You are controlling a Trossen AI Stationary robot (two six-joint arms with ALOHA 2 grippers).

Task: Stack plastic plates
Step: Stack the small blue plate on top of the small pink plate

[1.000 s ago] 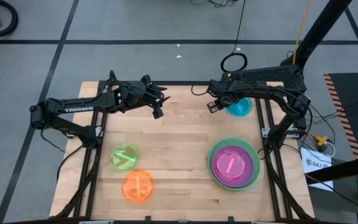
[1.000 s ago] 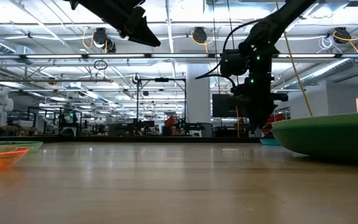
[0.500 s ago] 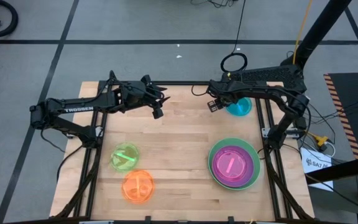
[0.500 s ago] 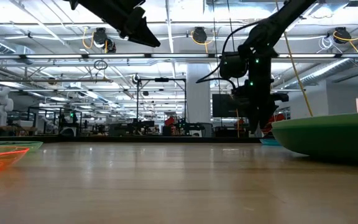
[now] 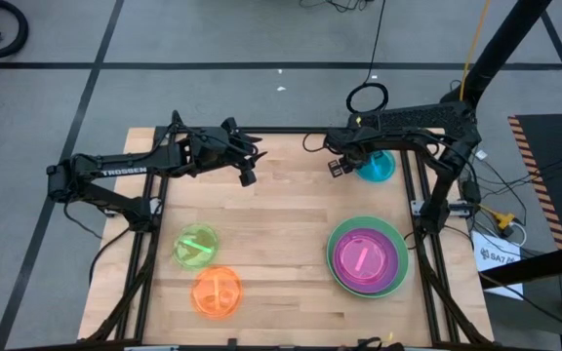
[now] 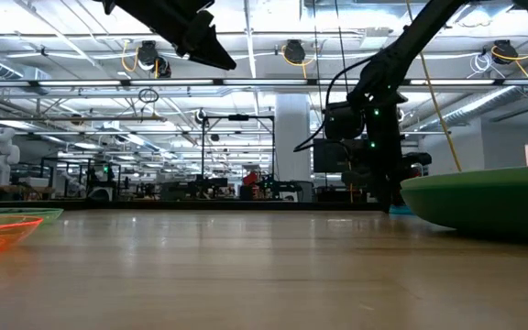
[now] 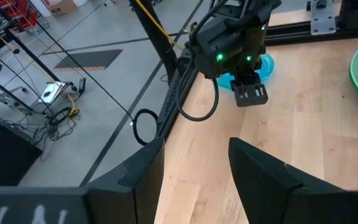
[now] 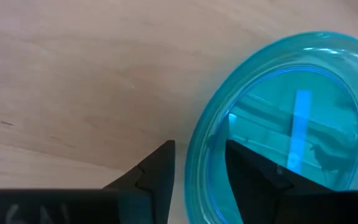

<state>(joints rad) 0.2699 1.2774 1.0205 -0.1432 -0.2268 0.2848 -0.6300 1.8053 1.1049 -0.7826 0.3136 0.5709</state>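
A small translucent blue plate (image 5: 380,168) (image 8: 291,118) lies flat near the table's far right corner. My right gripper (image 5: 339,167) (image 8: 196,177) is open and low at the plate's left rim, one finger outside and one over the inside. A stack (image 5: 367,258) at the near right shows a green plate rim, a purple plate and a pink plate on top. A lime plate (image 5: 195,244) and an orange plate (image 5: 216,291) lie flat at the near left. My left gripper (image 5: 247,175) (image 7: 191,180) hangs open above the far middle of the table. My right gripper comes from above, pointing down, with the blue plate's left rim (image 8: 194,155) between its open fingers. One finger (image 8: 157,168) is outside the rim and the other (image 8: 253,174) inside. I cannot tell whether either finger touches the plate, which lies flat on the table.
The table's metal frame (image 5: 410,180) runs close behind and right of the blue plate. Bare wood (image 5: 281,234) lies between the left plates and the right stack. In the low view the green stack (image 6: 484,197) fills the right side.
My right gripper has gone down toward the blue plate, from above the table to close on its rim, staying open. The plates and my left arm have kept still.
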